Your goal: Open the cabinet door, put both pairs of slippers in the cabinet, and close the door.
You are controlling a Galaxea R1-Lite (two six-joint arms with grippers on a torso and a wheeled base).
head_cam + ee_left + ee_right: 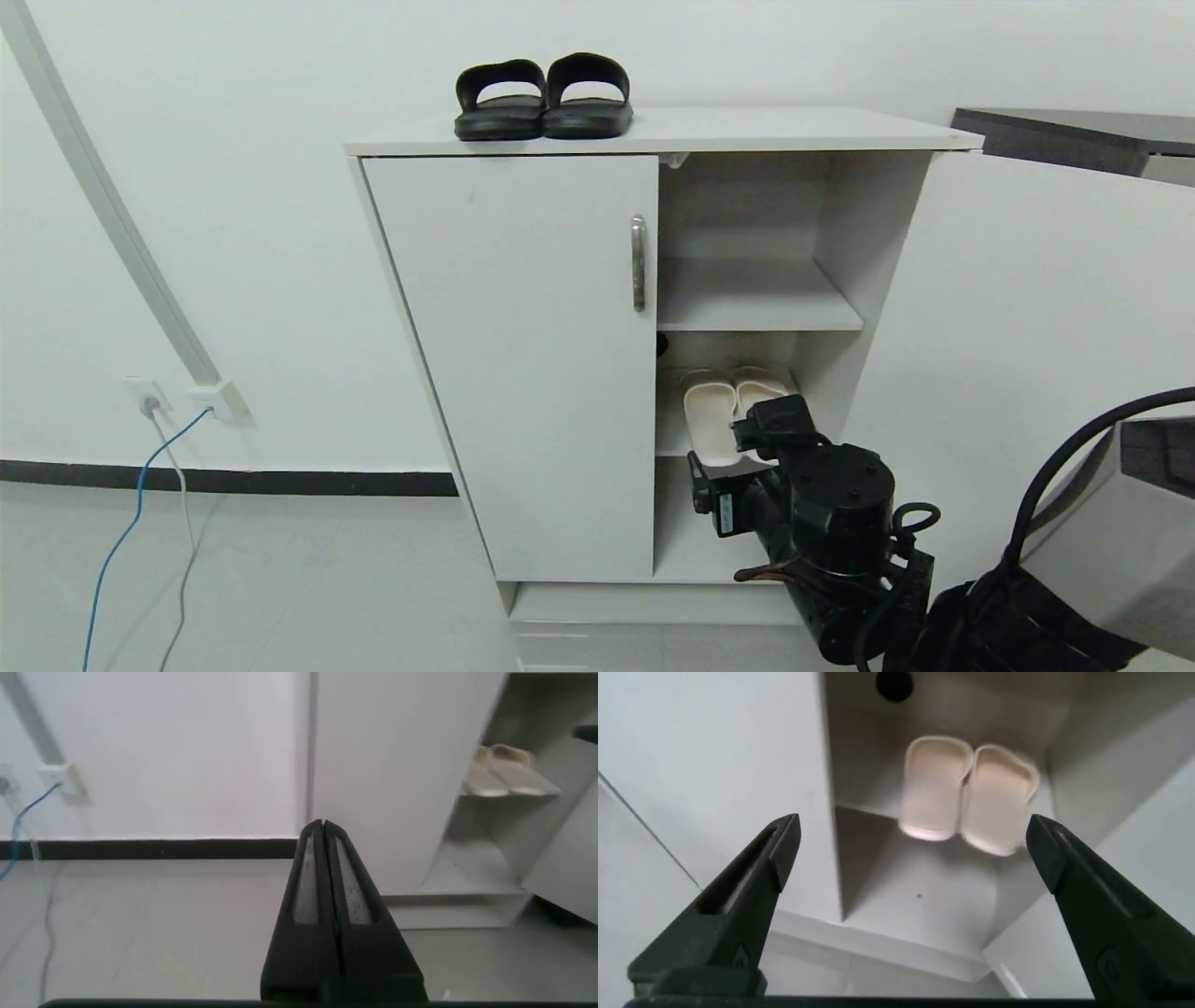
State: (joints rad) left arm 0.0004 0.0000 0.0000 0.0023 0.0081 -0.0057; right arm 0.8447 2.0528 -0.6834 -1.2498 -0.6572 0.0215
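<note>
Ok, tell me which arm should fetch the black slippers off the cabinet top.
Right, probably, for the black slippers: the right pincer is open and close to the cabinet, before the white slippers, while the left pincer is shut and farther back.

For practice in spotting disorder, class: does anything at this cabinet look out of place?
The black slippers sit on the cabinet top, not inside, and the right door stands open. The white slippers lie neatly side by side on a shelf.
</note>
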